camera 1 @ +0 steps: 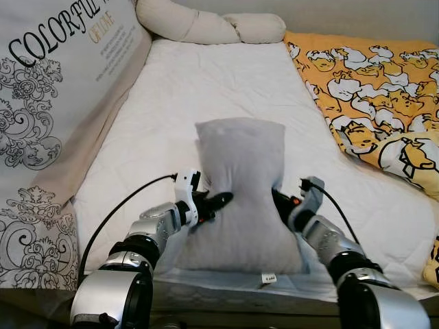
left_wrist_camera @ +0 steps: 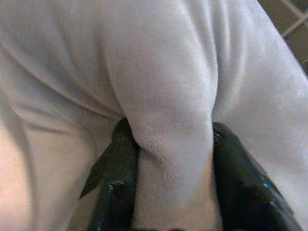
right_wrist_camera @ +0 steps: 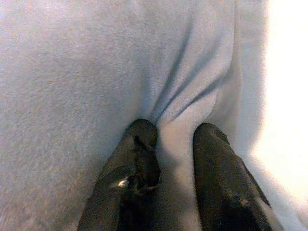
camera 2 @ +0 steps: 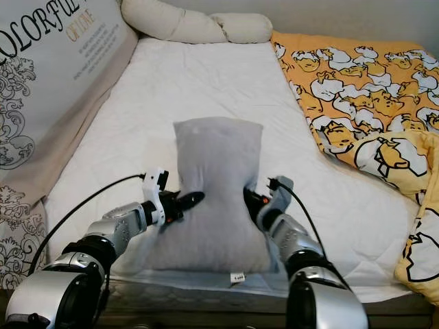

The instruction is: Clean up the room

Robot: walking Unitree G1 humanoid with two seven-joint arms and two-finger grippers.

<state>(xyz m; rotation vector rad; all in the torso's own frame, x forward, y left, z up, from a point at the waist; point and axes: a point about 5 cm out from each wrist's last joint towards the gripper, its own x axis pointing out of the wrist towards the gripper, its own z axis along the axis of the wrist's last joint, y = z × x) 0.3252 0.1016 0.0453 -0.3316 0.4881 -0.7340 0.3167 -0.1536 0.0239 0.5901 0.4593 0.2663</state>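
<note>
A grey pillow [camera 1: 240, 185] lies lengthwise on the white mattress [camera 1: 206, 89] near the bed's foot, a small tag at its near edge. My left gripper [camera 1: 218, 201] pinches the pillow's left side, and in the left wrist view a fold of grey fabric [left_wrist_camera: 168, 144] sits squeezed between the two black fingers [left_wrist_camera: 115, 168]. My right gripper [camera 1: 280, 202] grips the pillow's right side; its wrist view shows a narrow fold of fabric [right_wrist_camera: 175, 139] caught between its fingers [right_wrist_camera: 137, 159].
An orange duck-print duvet [camera 1: 370, 89] is bunched along the bed's right side. A long cream bolster [camera 1: 206, 24] lies at the head. A printed grey-and-white panel [camera 1: 48, 89] leans along the left side. The bed's foot edge [camera 1: 226, 288] is just below the pillow.
</note>
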